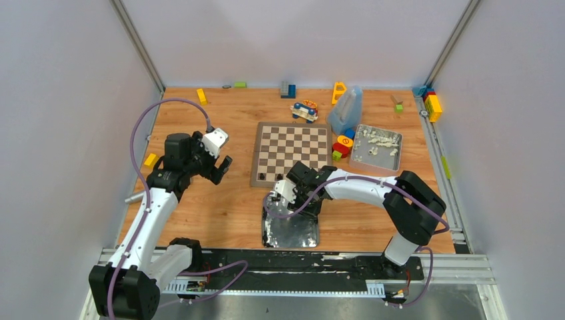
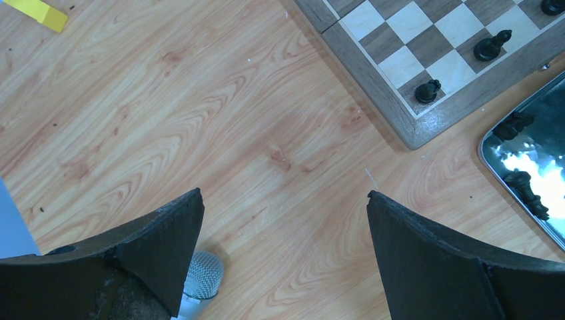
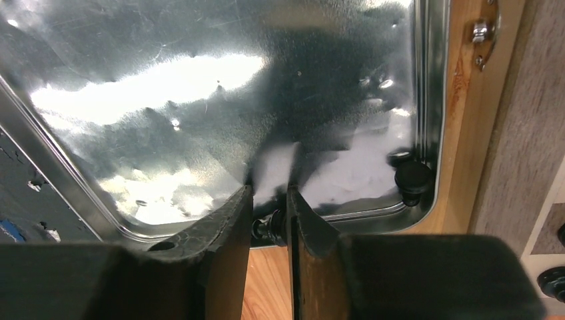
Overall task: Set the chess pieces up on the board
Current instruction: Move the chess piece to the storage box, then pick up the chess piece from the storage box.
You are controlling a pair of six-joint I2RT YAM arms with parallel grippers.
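Observation:
The board [image 1: 255, 160] lies at mid-table, and two black chess pieces [image 1: 262, 176] stand on its near-left corner. The left wrist view shows that corner [image 2: 400, 127] with pieces [image 2: 427, 91] on it. My right gripper [image 1: 285, 195] is low over the right edge of a shiny silver tray [image 1: 293, 230]. In the right wrist view the right gripper [image 3: 269, 190] is part open around a small black chess piece [image 3: 268, 227] at the tray rim. Another piece [image 3: 412, 180] stands in the tray corner. My left gripper [image 2: 285, 193] hangs open over bare wood, left of the board.
A second metal tray [image 1: 377, 148] with white bits sits right of the board, beside a translucent jug [image 1: 346, 110] and coloured blocks [image 1: 343, 145]. A toy car [image 1: 304, 111] is behind the board. A yellow block [image 1: 151, 160] lies at the left edge. Two loose pieces [image 2: 528, 193] lie in the near tray.

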